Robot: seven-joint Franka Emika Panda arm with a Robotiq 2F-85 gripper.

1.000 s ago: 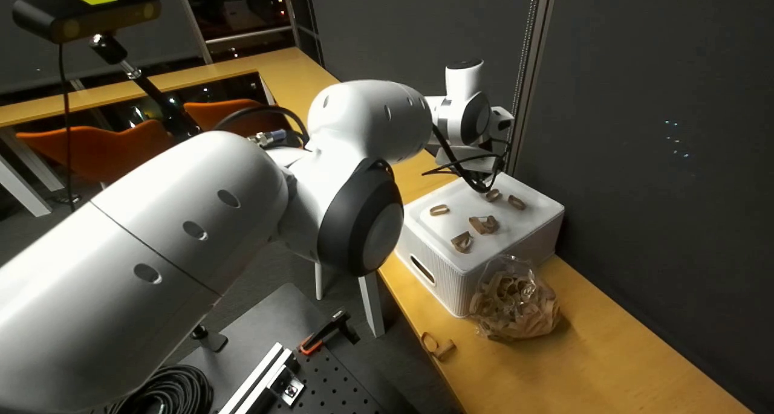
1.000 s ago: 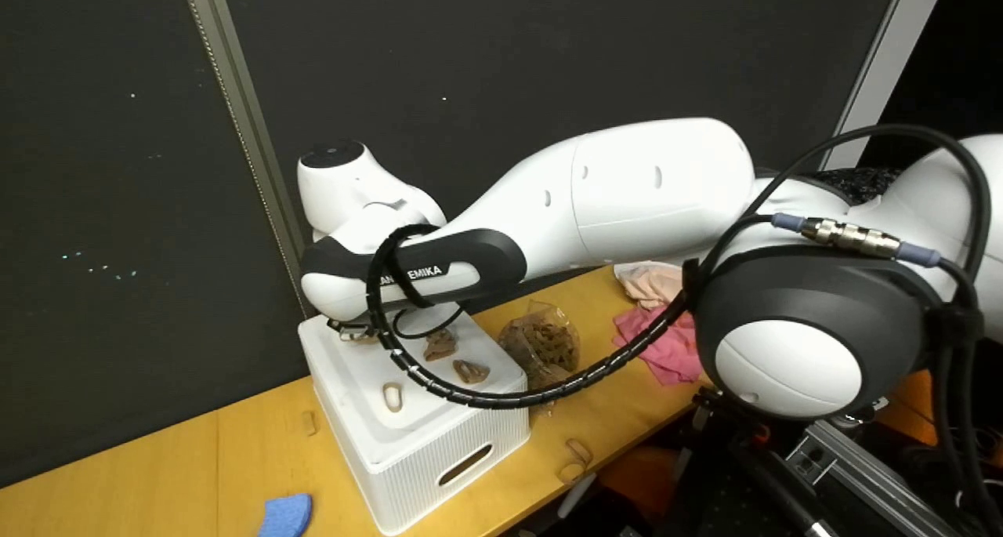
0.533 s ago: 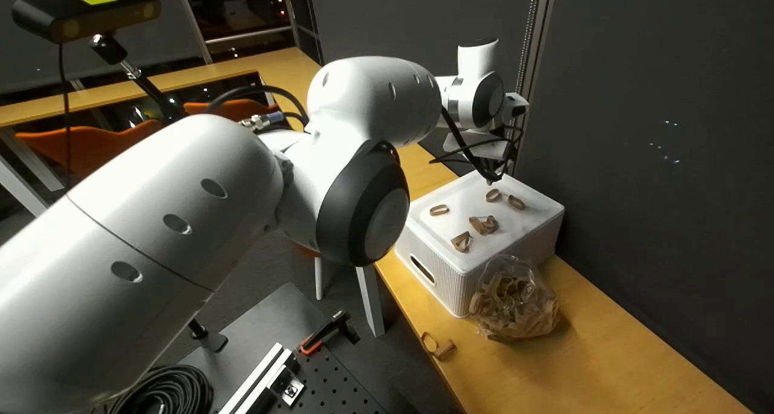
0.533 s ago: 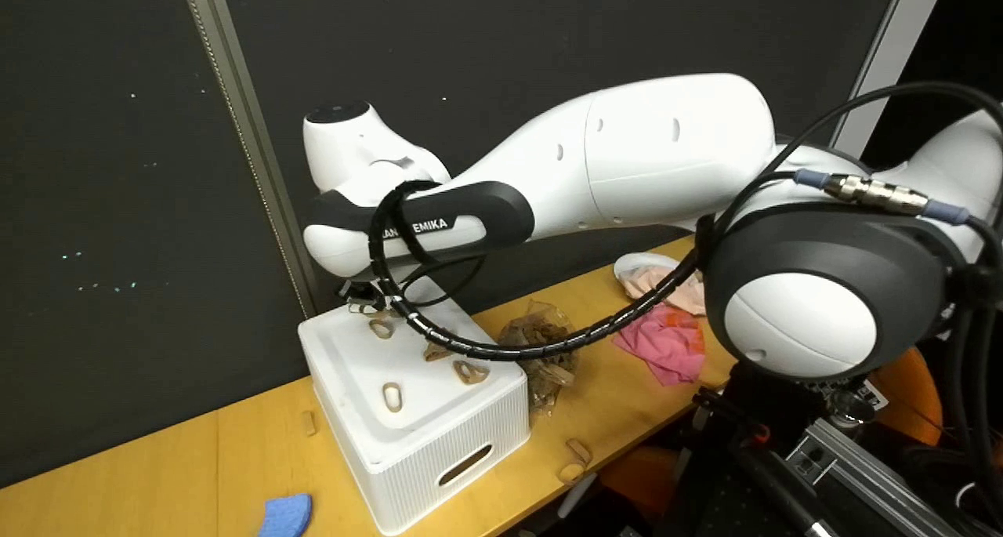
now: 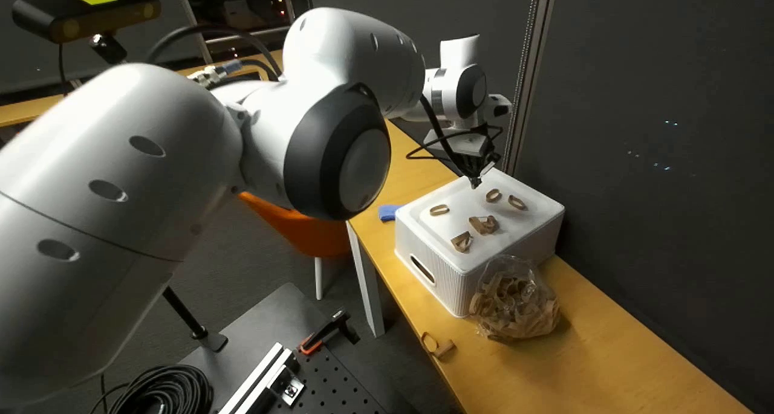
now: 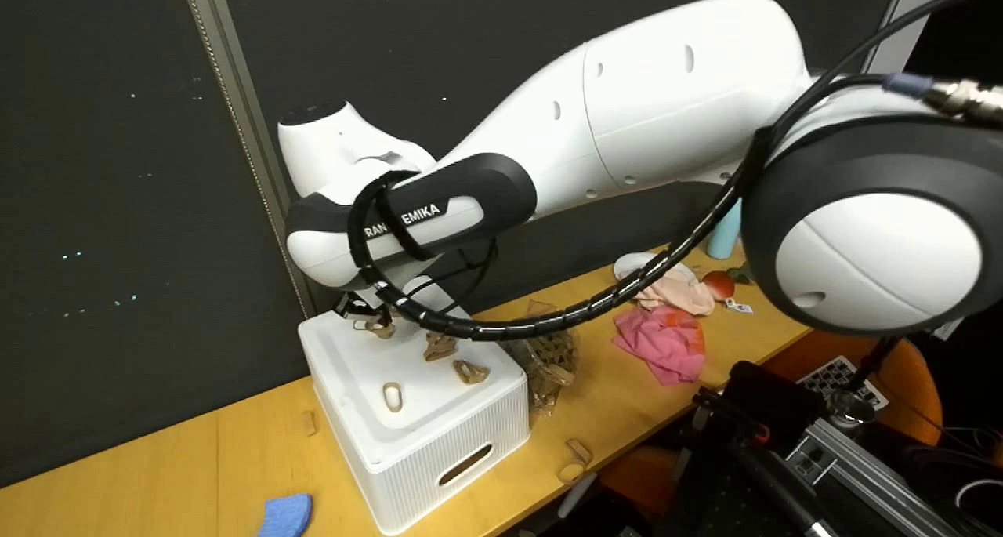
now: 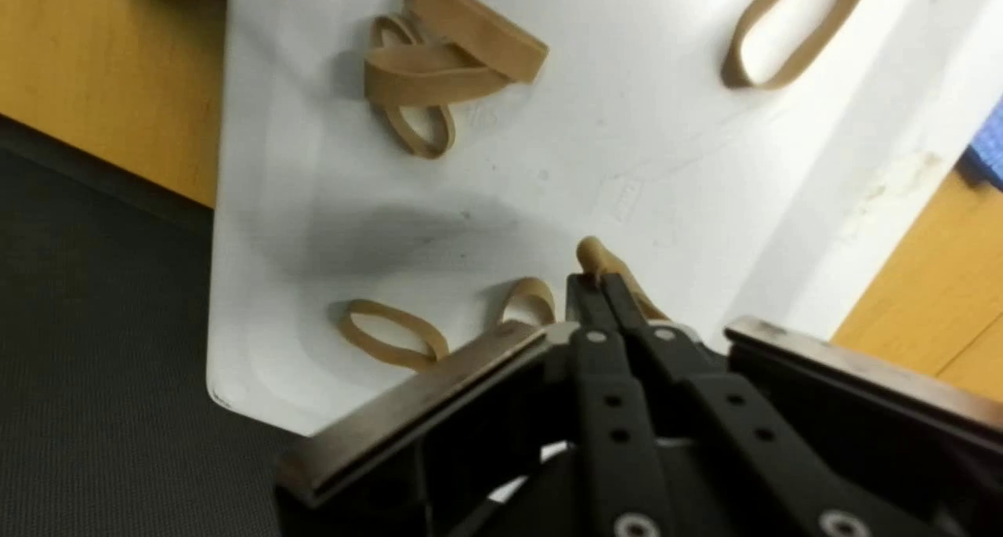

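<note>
Hanging above one white box (image 7: 666,153), our pincer (image 7: 598,280) is closed on what looks like one tan band (image 7: 605,258), right at its tips, the long axis slanting, in the wrist view, from just ahead of them back along their right side. Left of the pincer there we count two loose loops (image 7: 384,353), ahead and right one single loop (image 7: 816,47), ahead and left one overlapping clump (image 7: 439,84) whose bands we cannot number. Beyond the clump, in an exterior view, we count one folded piece (image 5: 461,242) on the box and one clear bag (image 5: 517,305) beside it.
</note>
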